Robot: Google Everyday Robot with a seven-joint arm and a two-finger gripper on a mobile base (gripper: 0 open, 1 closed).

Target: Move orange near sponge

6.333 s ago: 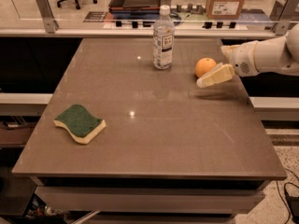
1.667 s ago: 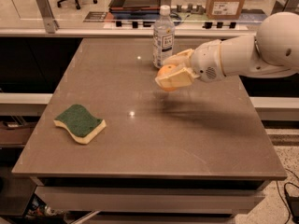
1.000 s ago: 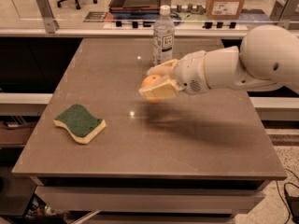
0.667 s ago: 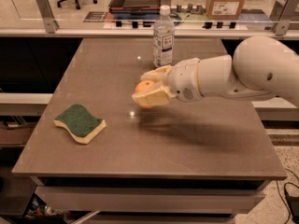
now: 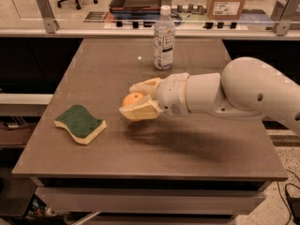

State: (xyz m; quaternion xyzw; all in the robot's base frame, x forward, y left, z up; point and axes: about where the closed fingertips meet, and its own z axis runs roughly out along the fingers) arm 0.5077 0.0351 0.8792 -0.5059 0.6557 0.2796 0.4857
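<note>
So the pincer (image 5: 139,100) is clenched on the orange (image 5: 132,99), which looks lifted off the bench (image 5: 197,149). The sponge (image 5: 79,123) lies out past the pincer's fingertips and lower, toward the bench's front edge, with a clear gap between them.

Gripper (image 5: 136,100) with orange (image 5: 132,98) between its fingers, over table (image 5: 197,153) centre; sponge (image 5: 80,123) to their left; bottle (image 5: 164,39) behind.
</note>
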